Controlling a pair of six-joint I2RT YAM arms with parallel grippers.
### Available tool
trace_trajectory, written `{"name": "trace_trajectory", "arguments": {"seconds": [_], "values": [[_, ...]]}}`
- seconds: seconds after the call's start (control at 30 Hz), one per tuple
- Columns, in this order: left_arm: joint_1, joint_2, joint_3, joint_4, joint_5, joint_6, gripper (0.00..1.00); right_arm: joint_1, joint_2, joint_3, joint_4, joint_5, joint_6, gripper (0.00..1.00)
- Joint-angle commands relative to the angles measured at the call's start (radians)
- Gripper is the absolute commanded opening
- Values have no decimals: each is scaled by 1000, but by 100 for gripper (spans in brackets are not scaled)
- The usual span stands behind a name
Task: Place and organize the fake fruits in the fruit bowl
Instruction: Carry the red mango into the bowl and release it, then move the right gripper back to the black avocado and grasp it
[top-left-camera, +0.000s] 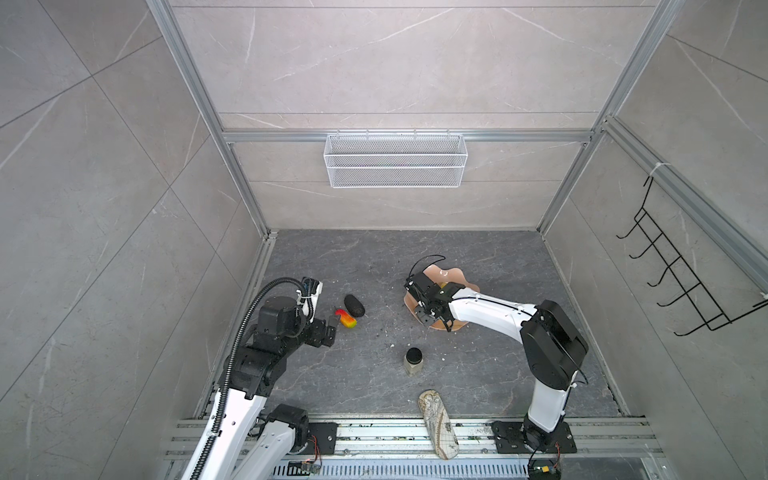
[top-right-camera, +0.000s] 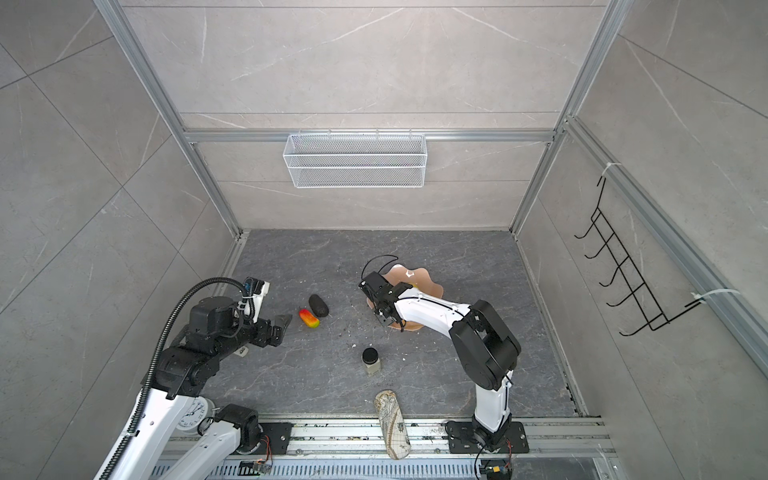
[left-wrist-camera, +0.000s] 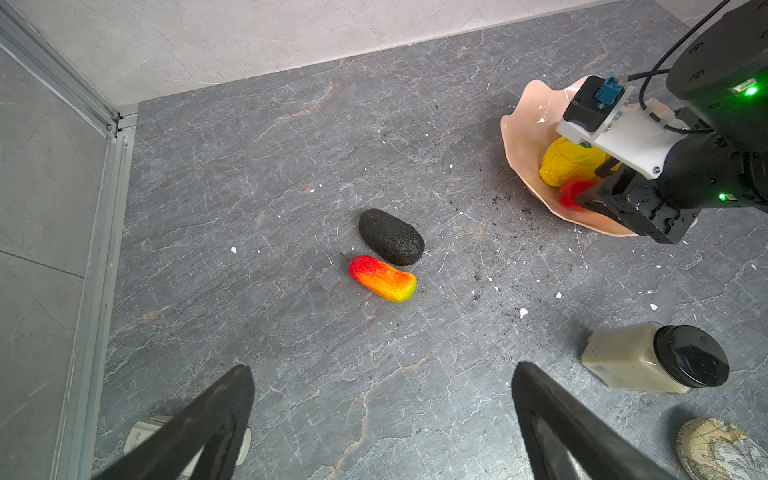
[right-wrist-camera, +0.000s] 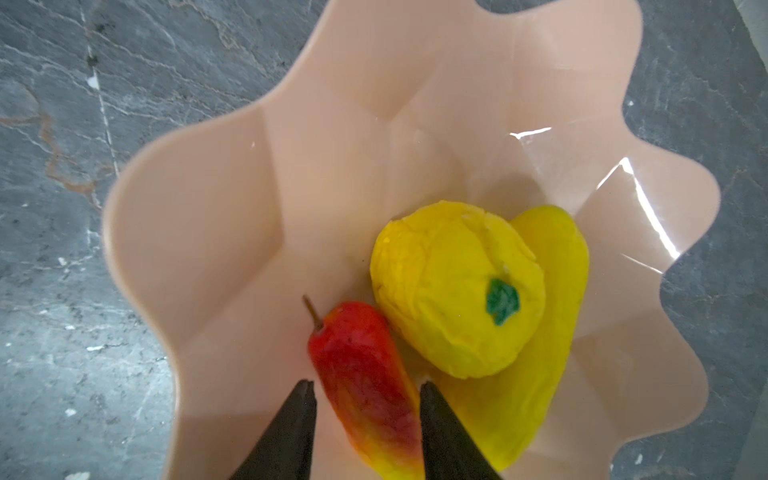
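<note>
left fingers: wide apart, roomy desk ahead
right fingers: loose around mango, inside fruit bowl rim

Smooth, glossy plastic fruit bowl; rough, matt blackish fruit; tabletop of veined grey stone, matt.

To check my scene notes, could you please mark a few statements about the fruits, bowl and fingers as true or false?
1. The bowl holds a mango, a stubby yellow fruit and a long yellow fruit. True.
2. The black fruit lies in the bowl. False: it lies on the table beside a second mango.
3. The left fingers hold a fruit. False: they are open and empty.
4. The right fingers flank the bowl's mango. True.
5. The jar stands on the table. True.
</note>
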Motion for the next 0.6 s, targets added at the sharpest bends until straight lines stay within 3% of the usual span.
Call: {"name": "trace_trajectory", "arguments": {"seconds": [0.0,0.37,0.57], "values": [[5,-1,-2,14,5,2,100,-6,-3,-14,4,-8,-10,44],[6,-2,-2,14,5,4,100,2,-109,71,-121,-44,-26,46],[5,-6,-2,12,3,4,100,55,-128,178,-151,-139,-38,65]]}}
